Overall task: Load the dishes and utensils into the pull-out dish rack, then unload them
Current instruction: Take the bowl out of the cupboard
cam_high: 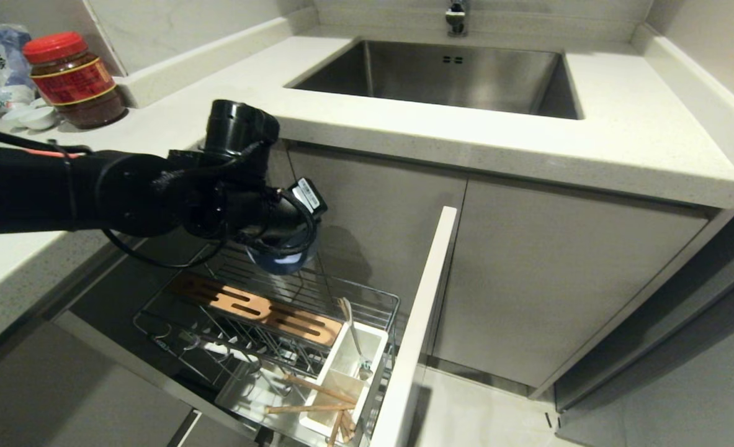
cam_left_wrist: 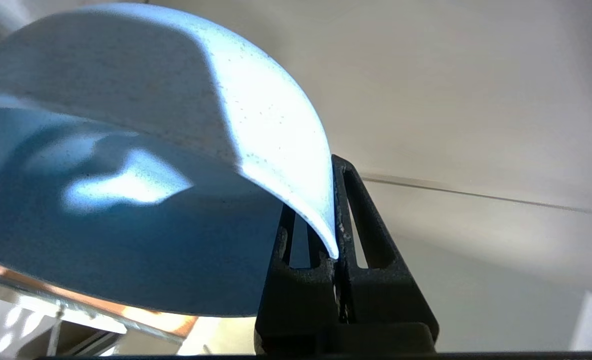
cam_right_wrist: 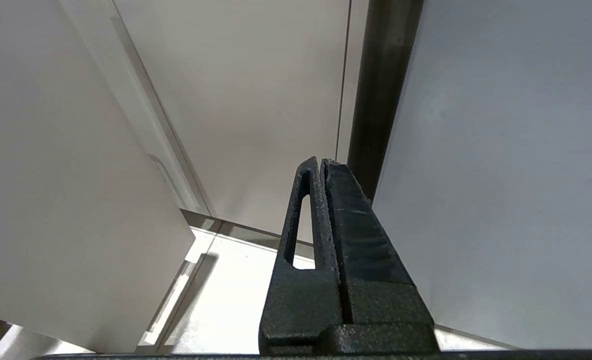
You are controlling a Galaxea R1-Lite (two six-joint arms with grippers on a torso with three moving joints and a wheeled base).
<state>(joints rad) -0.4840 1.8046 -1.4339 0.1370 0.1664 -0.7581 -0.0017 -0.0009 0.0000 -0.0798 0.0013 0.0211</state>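
My left gripper (cam_left_wrist: 321, 200) is shut on the rim of the light blue round bowl (cam_left_wrist: 125, 150), one finger inside and one outside. In the head view the bowl (cam_high: 283, 264) hangs tilted under the left wrist, above the back of the pull-out dish rack (cam_high: 354, 298). The rack stands pulled out, with its orange-brown wooden bar (cam_high: 261, 307) and white front panel (cam_high: 419, 323). Its white utensil box (cam_high: 342, 372) holds the silver spoon (cam_high: 355, 338) and the wooden chopsticks (cam_high: 314, 388). My right gripper (cam_right_wrist: 321, 165) is shut and empty, parked low beside cabinet fronts.
The steel sink (cam_high: 441, 74) is set in the white countertop (cam_high: 621, 136) above the rack. A red-lidded jar (cam_high: 75, 81) and tiny white dishes (cam_high: 31, 117) stand at the far left of the counter. Closed grey cabinet doors (cam_high: 559, 279) lie right of the rack.
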